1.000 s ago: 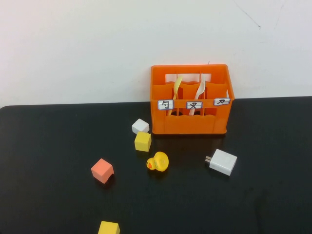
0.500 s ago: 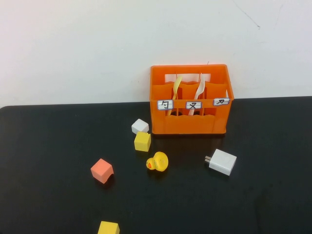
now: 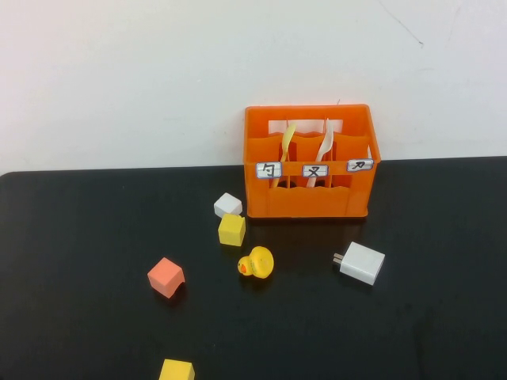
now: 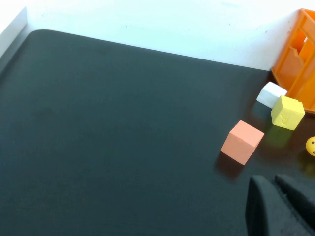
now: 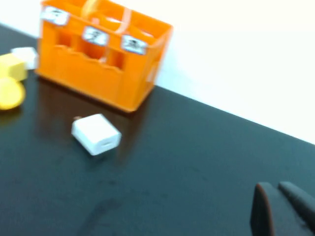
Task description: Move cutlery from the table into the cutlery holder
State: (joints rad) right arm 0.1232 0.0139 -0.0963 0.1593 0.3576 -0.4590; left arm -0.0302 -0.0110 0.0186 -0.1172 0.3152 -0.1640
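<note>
The orange cutlery holder stands at the back of the black table. A pale yellow spoon stands in its left compartment and a white fork in its middle one. The holder also shows in the left wrist view and the right wrist view. My left gripper is shut and empty above the table, near the coral cube. My right gripper is shut and empty over the table, well away from the holder. Neither gripper shows in the high view.
On the table lie a white cube, a yellow cube, a yellow rubber duck, a coral cube, a second yellow cube at the front edge, and a white charger.
</note>
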